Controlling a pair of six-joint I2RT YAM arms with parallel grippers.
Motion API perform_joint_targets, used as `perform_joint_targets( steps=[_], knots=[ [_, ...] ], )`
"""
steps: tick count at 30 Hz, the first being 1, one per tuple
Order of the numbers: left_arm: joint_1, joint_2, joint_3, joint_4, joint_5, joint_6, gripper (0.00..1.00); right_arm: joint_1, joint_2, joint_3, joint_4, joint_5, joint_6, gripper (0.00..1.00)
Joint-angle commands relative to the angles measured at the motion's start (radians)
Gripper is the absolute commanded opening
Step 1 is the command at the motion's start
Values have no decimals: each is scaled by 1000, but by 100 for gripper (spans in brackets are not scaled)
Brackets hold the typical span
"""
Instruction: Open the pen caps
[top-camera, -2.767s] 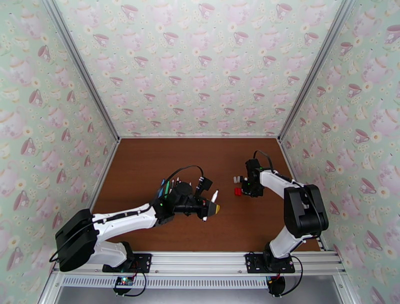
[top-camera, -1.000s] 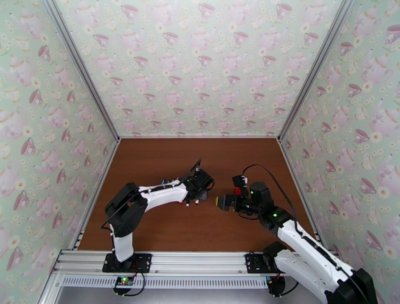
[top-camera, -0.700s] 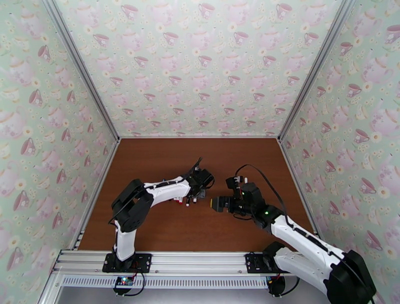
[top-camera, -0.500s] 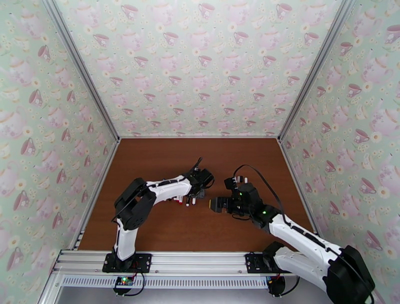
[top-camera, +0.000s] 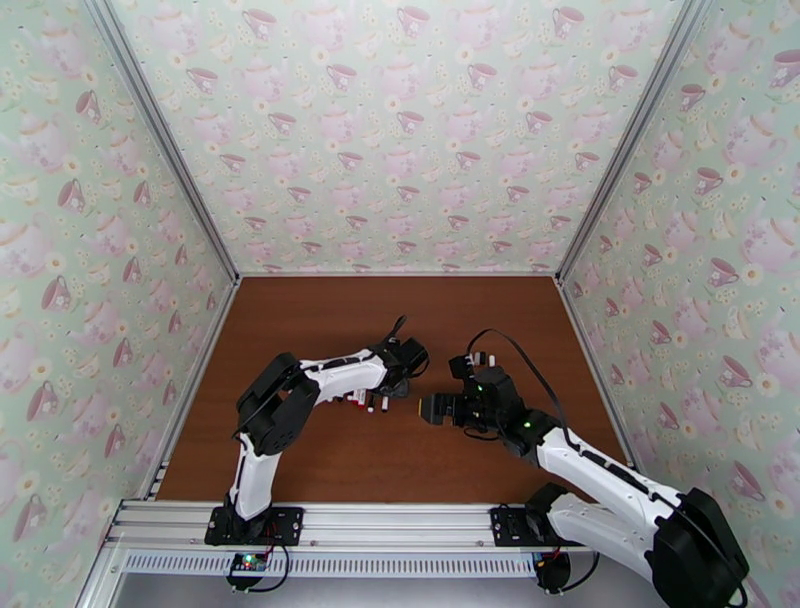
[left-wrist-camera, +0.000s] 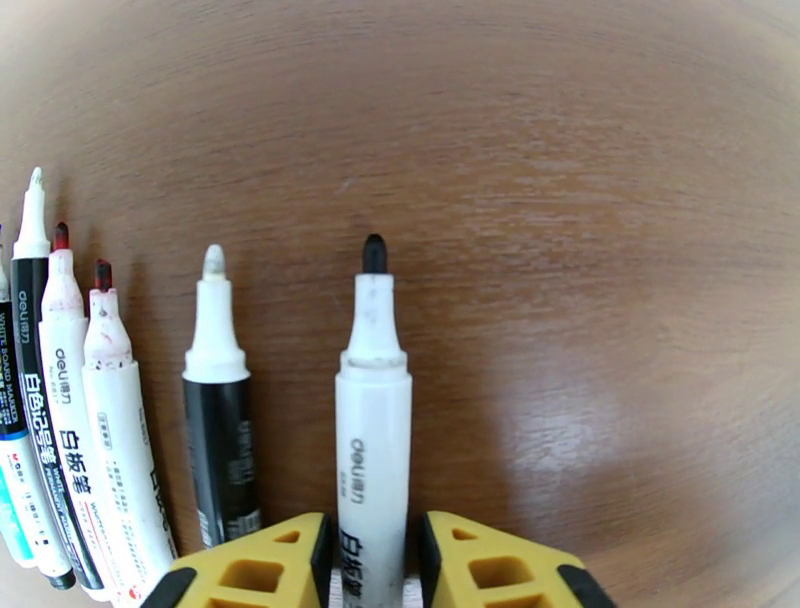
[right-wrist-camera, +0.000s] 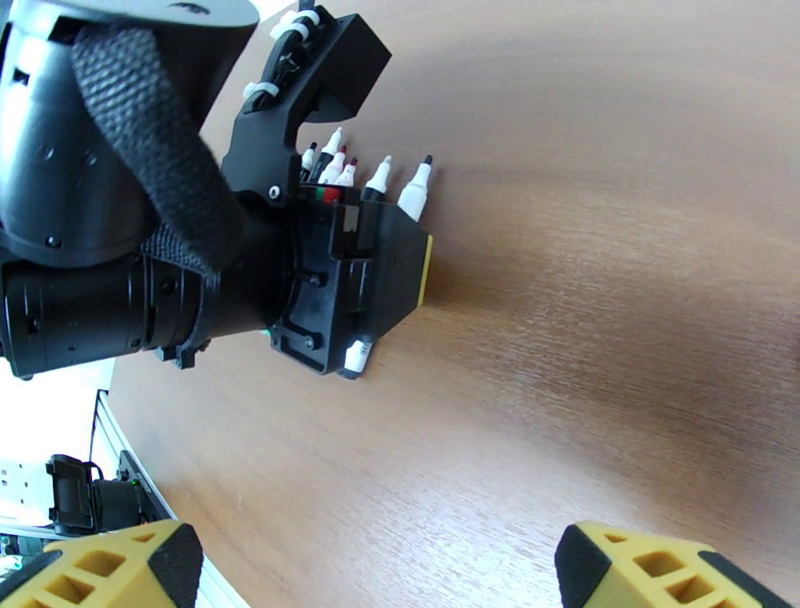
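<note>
Yellow pads (left-wrist-camera: 270, 560) of the left tool (left-wrist-camera: 372, 535) sat narrowly parted on either side of a white marker (left-wrist-camera: 373, 420). A thin gap showed at each side, so I judged the marker let go rather than gripped. It lay flat on the wooden surface (left-wrist-camera: 600, 250) with its black nib bare, at the right end of a row of pens (left-wrist-camera: 110, 430) whose visible nibs were bare too. The right tool (right-wrist-camera: 380, 550) hung wide and empty just right of it. The pen caps were off every nib I could see. Small specks (top-camera: 478, 357) just far of the right arm were too small to call caps. I took this as the set-down step. The next move called for a wider opening and a straight lift, without rolling the marker.
</note>
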Motion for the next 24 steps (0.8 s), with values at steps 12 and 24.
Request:
perform_joint_targets(
  steps=[12, 24],
  knots=[
    [23, -63, 39, -101, -81, 0, 29, 8, -15, 7, -32, 33, -9, 100],
    [29, -270, -80, -34, -76, 6, 36, 7, -46, 30, -76, 69, -29, 100]
  ],
)
